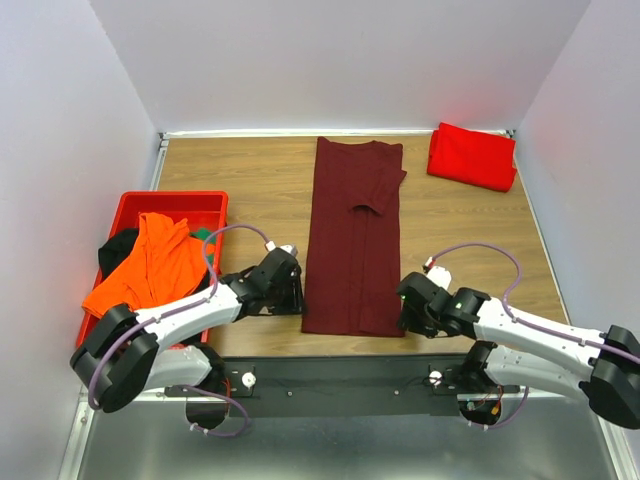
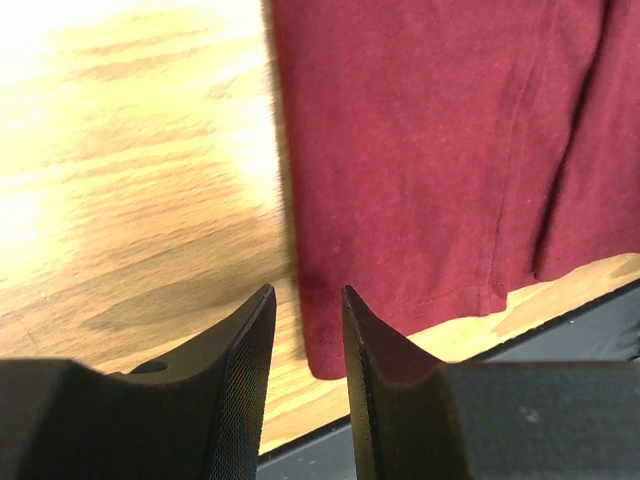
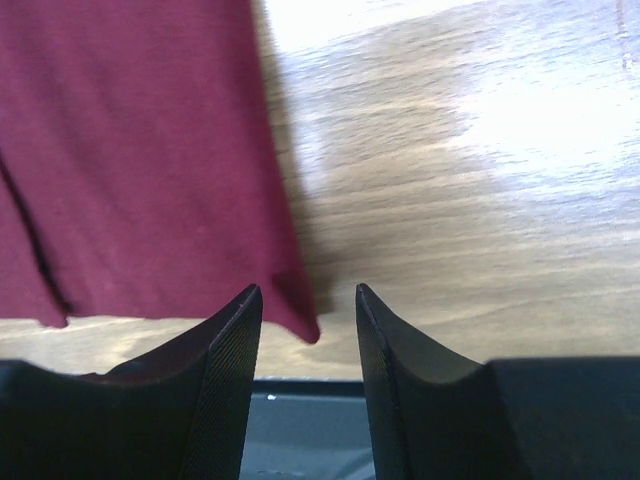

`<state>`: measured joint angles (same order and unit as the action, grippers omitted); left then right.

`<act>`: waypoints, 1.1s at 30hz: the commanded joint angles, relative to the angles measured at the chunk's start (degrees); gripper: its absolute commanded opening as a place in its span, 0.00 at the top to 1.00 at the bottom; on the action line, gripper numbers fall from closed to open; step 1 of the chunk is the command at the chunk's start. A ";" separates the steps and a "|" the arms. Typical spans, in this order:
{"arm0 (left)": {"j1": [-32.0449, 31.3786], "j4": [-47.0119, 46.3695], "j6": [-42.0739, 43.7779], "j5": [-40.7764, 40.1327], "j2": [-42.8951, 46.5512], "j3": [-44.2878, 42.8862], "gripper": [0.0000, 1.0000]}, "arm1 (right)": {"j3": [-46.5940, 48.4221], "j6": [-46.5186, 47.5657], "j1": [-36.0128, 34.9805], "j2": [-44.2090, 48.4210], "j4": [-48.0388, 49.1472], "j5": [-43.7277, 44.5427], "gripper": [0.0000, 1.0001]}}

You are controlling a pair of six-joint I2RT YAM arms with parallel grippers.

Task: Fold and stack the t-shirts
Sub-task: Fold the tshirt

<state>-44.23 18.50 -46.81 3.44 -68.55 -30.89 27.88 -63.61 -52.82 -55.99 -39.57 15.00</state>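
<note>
- A maroon shirt (image 1: 352, 240) is seen laid in a long strip down the middle of the table (image 1: 250, 180), with its near hem at the front edge.
- The hem could be raised crooked if one corner is caught and the other missed, and the strip would then be skewed and the fold spoiled.
- The layers could be pulled apart if only the top one is pinched at a corner.
- The left gripper (image 2: 308, 292) is held low at the near-left corner, jaws narrowly parted and nothing gripped.
- The right gripper (image 3: 308, 290) is placed at the near-right corner, parted a little wider and likewise empty. Whether its tips touch cloth cannot be told.
- Four shirts are counted. Besides the maroon shirt, a red shirt (image 1: 472, 156) is folded at the far right corner, and an orange shirt (image 1: 150, 265) and a black shirt (image 1: 118, 245) are heaped in the tray (image 1: 180, 200). More may be hidden beneath.
- Two grippers and one tray are counted.
</note>
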 commanded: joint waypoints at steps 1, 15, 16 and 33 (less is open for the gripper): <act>-0.16 -1.18 -2.76 1.30 1.58 2.76 0.58 | -2.65 2.44 3.23 0.35 4.41 -3.66 0.49; -2.09 -4.00 -3.38 5.26 1.14 6.28 0.58 | -7.05 3.85 6.50 2.28 8.28 -12.10 0.57; -2.18 -4.00 -3.38 5.43 1.14 6.72 0.58 | -7.48 3.85 6.50 2.46 8.28 -12.45 0.57; -4.20 -2.86 -4.26 6.40 1.41 7.17 0.75 | -7.84 3.85 6.50 2.55 8.28 -14.56 0.68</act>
<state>-47.90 12.49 -51.64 9.54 -66.65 -24.29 21.26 -60.12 -46.39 -52.88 -29.45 1.74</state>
